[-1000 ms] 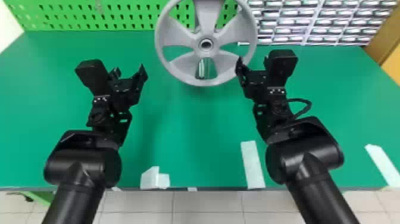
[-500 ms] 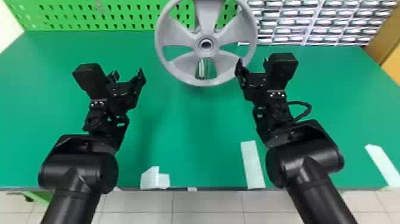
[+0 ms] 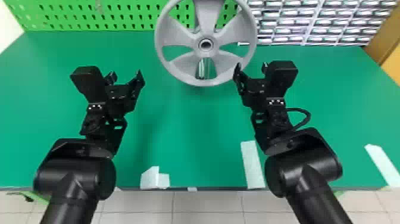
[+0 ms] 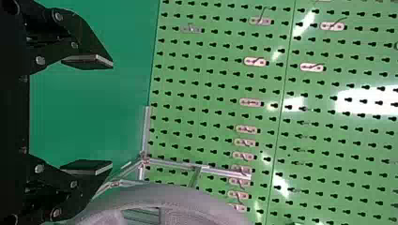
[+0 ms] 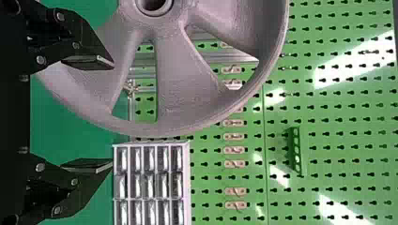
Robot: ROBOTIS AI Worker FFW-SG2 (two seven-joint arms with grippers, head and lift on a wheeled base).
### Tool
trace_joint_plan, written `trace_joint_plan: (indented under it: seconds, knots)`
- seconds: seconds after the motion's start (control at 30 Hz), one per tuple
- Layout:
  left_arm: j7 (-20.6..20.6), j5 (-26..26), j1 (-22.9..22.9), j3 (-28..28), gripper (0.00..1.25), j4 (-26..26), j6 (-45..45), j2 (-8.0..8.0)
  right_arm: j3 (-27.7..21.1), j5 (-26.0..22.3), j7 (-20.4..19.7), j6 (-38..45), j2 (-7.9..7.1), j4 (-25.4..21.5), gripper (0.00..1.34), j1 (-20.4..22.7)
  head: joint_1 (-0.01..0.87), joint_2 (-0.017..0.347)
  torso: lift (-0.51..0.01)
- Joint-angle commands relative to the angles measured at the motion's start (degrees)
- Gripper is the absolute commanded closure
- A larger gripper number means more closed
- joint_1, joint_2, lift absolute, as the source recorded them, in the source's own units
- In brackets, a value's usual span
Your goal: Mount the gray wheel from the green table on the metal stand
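The gray wheel [image 3: 178,64] stands upright at the back middle of the green table [image 3: 190,119], in front of metal stand bars [image 4: 173,164] seen in the left wrist view. My left gripper [image 3: 126,77] is to the wheel's left with a gap between them; in its wrist view the left gripper [image 4: 89,115] is open and empty. My right gripper [image 3: 251,70] is at the wheel's lower right, one finger overlapping the rim in the head view. In the right wrist view the right gripper [image 5: 89,115] is open, with the wheel [image 5: 173,89] beyond its fingers.
A green pegboard [image 3: 119,15] rises behind the table. A rack of small drawers [image 3: 306,22] stands at the back right. White tape pieces [image 3: 253,165] lie along the table's front edge.
My left arm has shifted slightly left and toward the table's front edge. The right gripper has moved only a little, and the wheel stays where it was.
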Motion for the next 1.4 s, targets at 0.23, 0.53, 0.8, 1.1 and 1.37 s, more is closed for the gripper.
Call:
trace_joint_plan:
  seconds: [0.23, 0.53, 0.8, 1.1, 1.37]
  knots:
    - [-0.32, -3.72, 1.69, 0.17, 0.49, -2.00, 0.09, 0.00, 0.17, 0.96, 0.00, -2.55, -0.57, -0.19, 0.52, 1.47, 0.867, 0.052, -0.100]
    - [-0.41, -4.77, 3.36, 0.78, 0.49, -2.43, 0.17, 0.00, 0.35, 2.46, 0.00, -2.47, -1.10, -0.19, 0.52, 2.70, 0.867, 0.052, -0.100]
    - [-0.41, -7.50, 5.03, 1.31, 0.49, -3.31, 0.09, 0.00, 0.08, 3.60, 0.00, -2.55, -1.36, -0.28, 0.52, 4.11, 0.867, 0.052, -0.100]
    - [-0.49, -8.99, 5.82, 1.31, 0.49, -3.67, 0.09, 0.00, -0.18, 5.27, 0.08, -3.08, -1.71, -0.36, 0.52, 5.16, 0.867, 0.052, -0.100]
    - [-0.58, -9.08, 5.82, 1.57, 0.49, -3.75, 0.09, 0.00, -0.71, 5.53, 0.08, -3.08, -1.71, -0.36, 0.52, 5.34, 0.867, 0.052, -0.100]
